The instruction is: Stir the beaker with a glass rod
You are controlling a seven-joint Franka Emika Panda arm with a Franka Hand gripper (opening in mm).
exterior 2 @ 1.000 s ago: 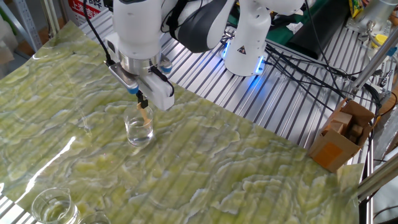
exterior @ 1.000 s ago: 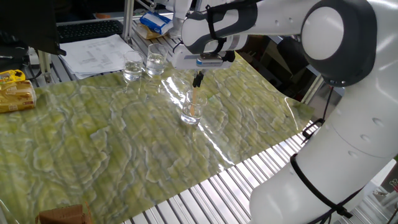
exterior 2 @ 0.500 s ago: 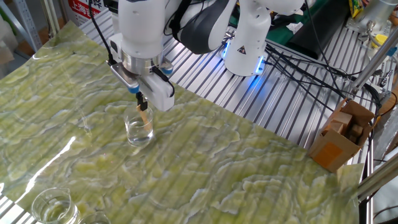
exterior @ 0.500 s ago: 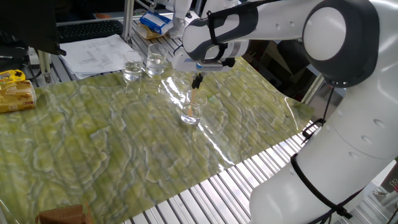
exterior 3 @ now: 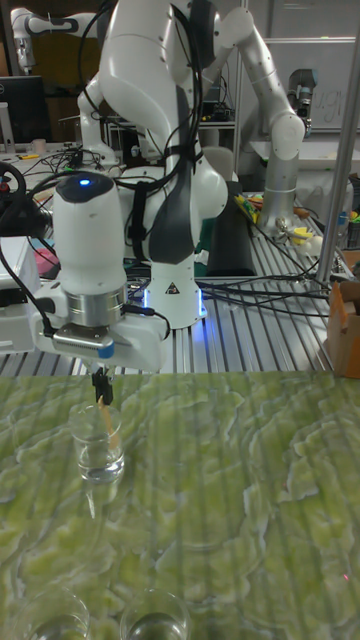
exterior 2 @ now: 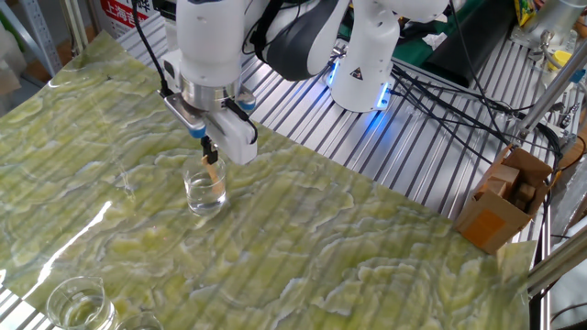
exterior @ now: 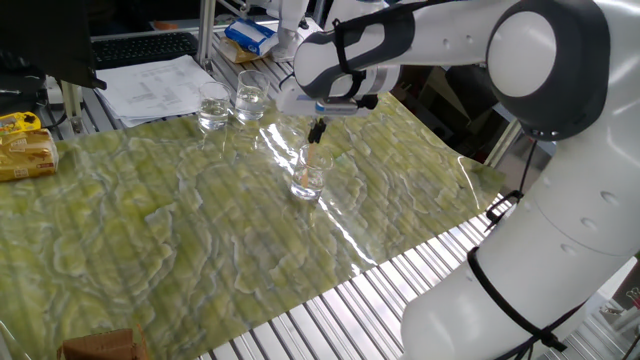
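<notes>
Gripper is clamped on wooden rod, held tilted with its lower end inside beaker. Beaker is stood on green mat, mid-surface, well apart from two other beakers near mat's edge.

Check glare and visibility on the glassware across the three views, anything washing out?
One fixed view: bright streak of glare on the green mat beside the beaker, whose walls nearly vanish. The other fixed view: beaker outline clearer, wooden rod visible below the gripper. Tall fixed view: softer, dim table, rod still readable.
</notes>
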